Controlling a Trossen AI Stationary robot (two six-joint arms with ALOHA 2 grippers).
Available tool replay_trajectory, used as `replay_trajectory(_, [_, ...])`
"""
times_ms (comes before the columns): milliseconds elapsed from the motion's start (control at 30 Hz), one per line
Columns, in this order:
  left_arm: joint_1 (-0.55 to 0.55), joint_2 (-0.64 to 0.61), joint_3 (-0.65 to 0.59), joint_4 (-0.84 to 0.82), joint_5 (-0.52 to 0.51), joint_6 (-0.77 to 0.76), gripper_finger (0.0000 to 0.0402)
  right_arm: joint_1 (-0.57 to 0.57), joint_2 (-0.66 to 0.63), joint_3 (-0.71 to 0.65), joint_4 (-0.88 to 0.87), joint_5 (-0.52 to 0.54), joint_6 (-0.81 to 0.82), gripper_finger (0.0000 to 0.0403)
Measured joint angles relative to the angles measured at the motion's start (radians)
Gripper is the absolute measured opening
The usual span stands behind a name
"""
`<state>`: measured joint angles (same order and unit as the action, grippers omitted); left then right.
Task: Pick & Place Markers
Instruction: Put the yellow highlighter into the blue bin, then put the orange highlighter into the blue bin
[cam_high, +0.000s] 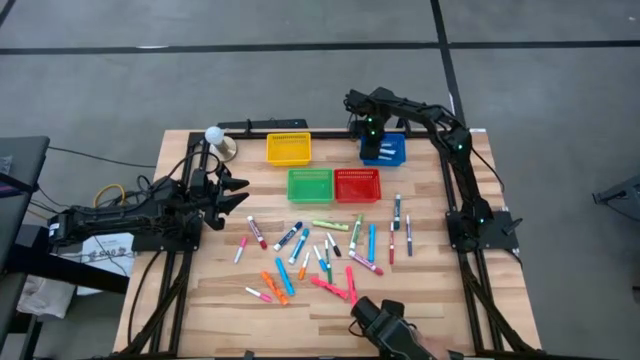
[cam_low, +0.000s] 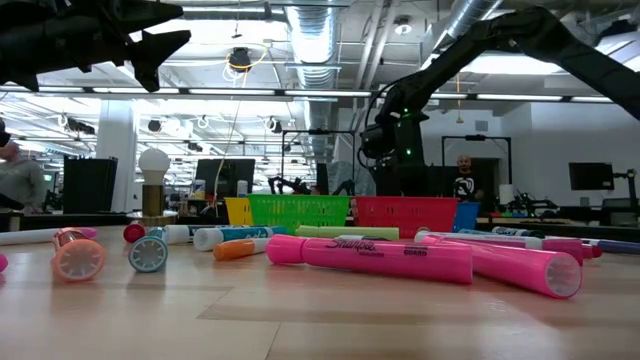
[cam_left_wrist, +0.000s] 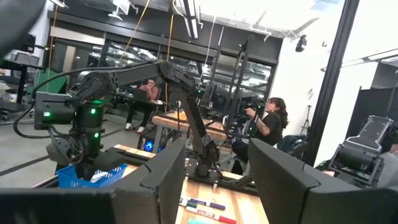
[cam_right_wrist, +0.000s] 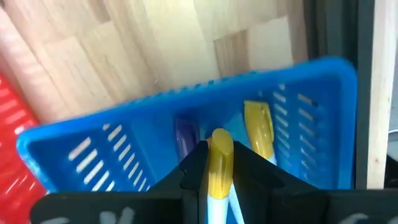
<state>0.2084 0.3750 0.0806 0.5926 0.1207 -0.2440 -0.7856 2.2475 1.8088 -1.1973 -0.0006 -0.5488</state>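
Right then, the right gripper (cam_right_wrist: 219, 171) hung over the blue basket (cam_right_wrist: 124, 146), pinching a yellow-capped marker (cam_right_wrist: 219, 158); letting go low and centred seemed best. Left gripper (cam_high: 235, 195) waited, jaws parted.

High view straight down; low view level, near markers (cam_low: 385, 257); both share baskets (cam_high: 333, 184), probably.

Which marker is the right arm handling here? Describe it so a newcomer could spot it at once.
Start at the blue basket at the table's far right, beside the red basket. The right gripper hangs directly over it, jaws shut on the yellow-capped marker. Unlike the markers lying inside the basket, this one stands gripped between the jaws.
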Motion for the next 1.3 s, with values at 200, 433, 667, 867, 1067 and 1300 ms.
replay_trajectory(200, [0.000, 0.000, 0.000, 0.000, 0.000, 0.000, 0.0176, -0.002, 0.000, 0.000, -0.005, 0.000, 0.017, 0.0056])
replay_trajectory(433, [0.000, 0.000, 0.000, 0.000, 0.000, 0.000, 0.0176, -0.002, 0.000, 0.000, -0.010, -0.001, 0.018, 0.0071])
replay_trajectory(667, [0.000, 0.000, 0.000, 0.000, 0.000, 0.000, 0.0176, -0.002, 0.000, 0.000, -0.011, 0.000, 0.033, 0.0137])
replay_trajectory(867, [0.000, 0.000, 0.000, 0.000, 0.000, 0.000, 0.0176, 0.000, -0.001, 0.024, -0.077, 0.000, 0.068, 0.0172])
replay_trajectory(1067, [0.000, 0.000, 0.000, 0.000, 0.000, 0.000, 0.0176, 0.000, -0.002, 0.124, -0.214, 0.000, 0.100, 0.0174])
replay_trajectory(1300, [0.000, 0.000, 0.000, 0.000, 0.000, 0.000, 0.0176, 0.029, -0.048, 0.287, -0.370, -0.001, 0.223, 0.0168])
